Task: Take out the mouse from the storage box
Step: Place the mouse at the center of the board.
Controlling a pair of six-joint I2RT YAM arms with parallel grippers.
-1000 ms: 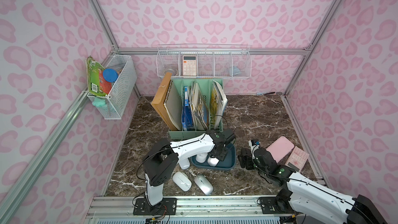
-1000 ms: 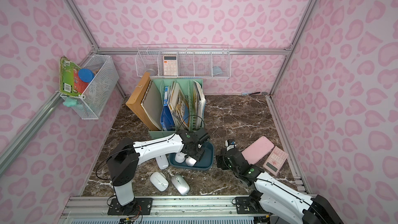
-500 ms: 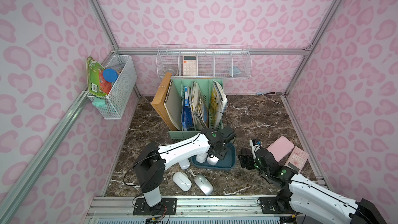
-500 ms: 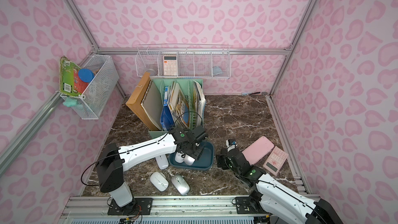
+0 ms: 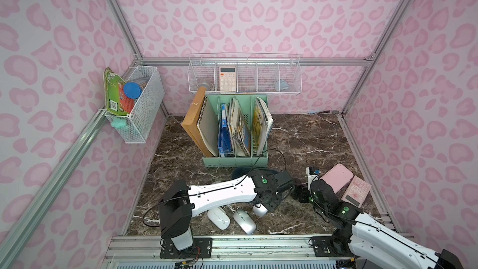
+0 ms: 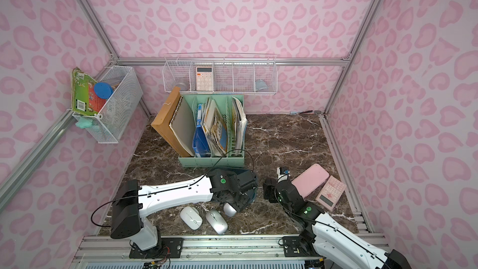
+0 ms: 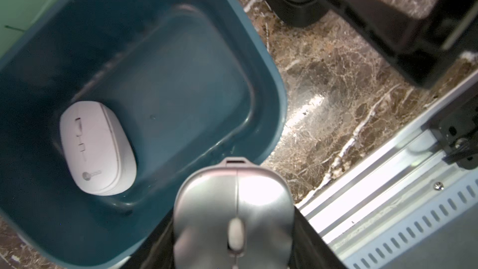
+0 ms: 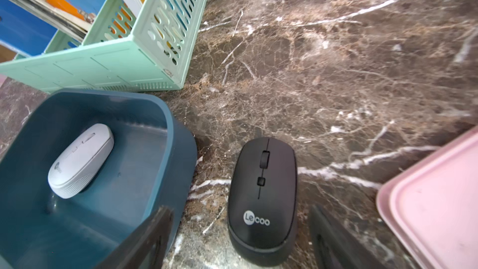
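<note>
Currently: left gripper [image 7: 234,244] clamped on silver mouse [image 7: 234,203], held over the storage box [image 7: 271,86] rim on the side facing the table's front edge. One white mouse [image 7: 97,148] lies inside, on the box floor. Right gripper [image 8: 238,239]: jaws apart, straddling black mouse [image 8: 262,192] on table [image 8: 336,73] just beside the box.

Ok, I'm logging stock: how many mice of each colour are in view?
White: 2 (boxed white mouse, loose white mouse)
Silver: 2 (held silver mouse, loose silver mouse)
Black: 1 (black mouse)
Total: 5
</note>
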